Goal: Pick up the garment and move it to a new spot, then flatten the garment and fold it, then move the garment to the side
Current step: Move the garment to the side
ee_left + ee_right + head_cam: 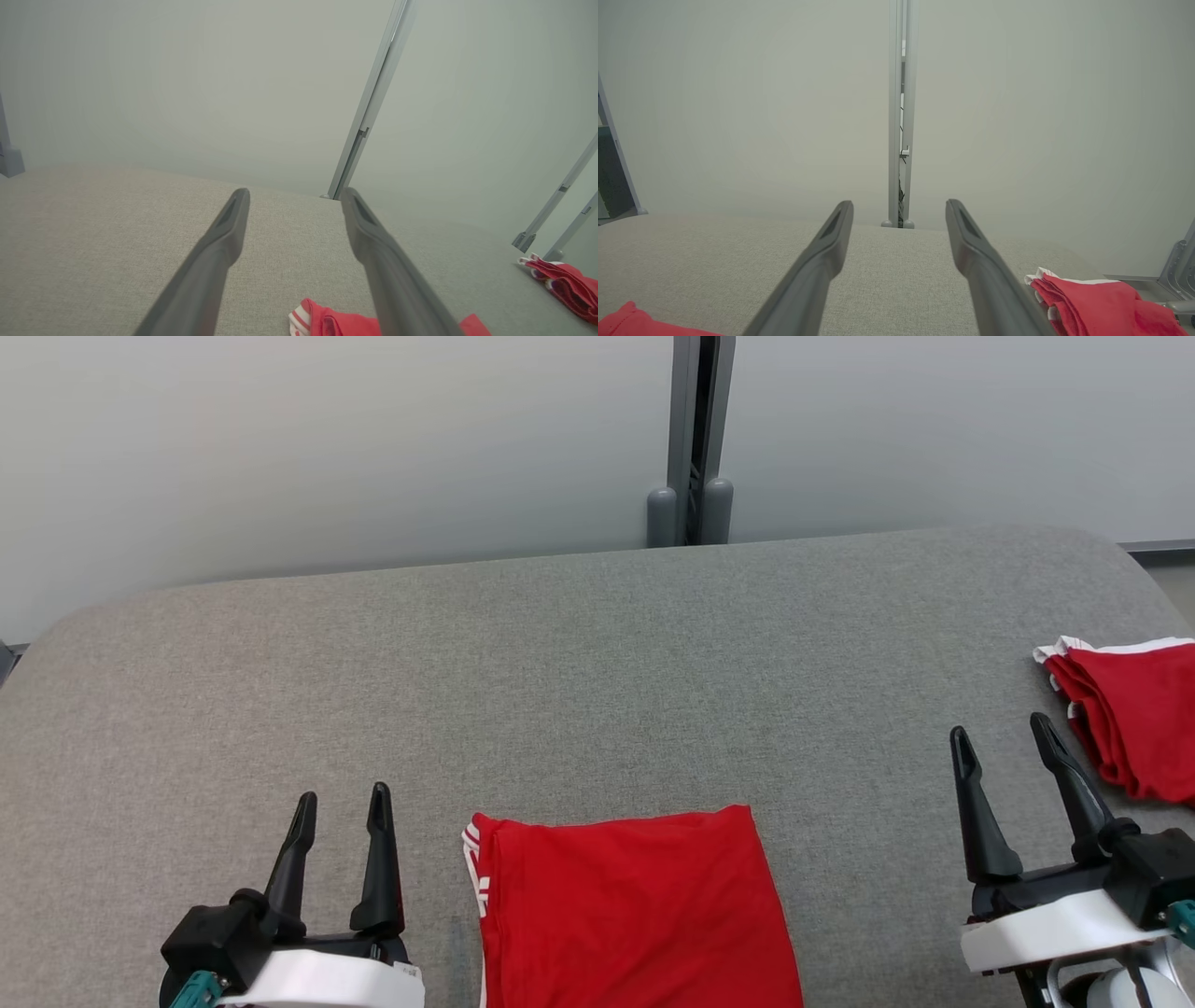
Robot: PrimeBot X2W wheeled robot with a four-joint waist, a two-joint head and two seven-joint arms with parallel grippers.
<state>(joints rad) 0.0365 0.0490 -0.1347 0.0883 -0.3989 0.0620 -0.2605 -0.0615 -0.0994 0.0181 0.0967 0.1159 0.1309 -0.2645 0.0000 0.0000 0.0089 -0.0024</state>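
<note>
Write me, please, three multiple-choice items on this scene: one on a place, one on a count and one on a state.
1. Where does the flat red garment lie?
A. between the two grippers
B. at the table's far edge
C. on the floor

2. How many red garments are on the grey table?
A. one
B. two
C. four

3. How do the left gripper and right gripper stand?
A. both shut on cloth
B. one open, one shut
C. both open, empty

Key: 1 A, it lies near the robot, between them; 2 B, a second bundle sits at the right edge; 3 C, both pairs of fingers are spread, nothing between.
</note>
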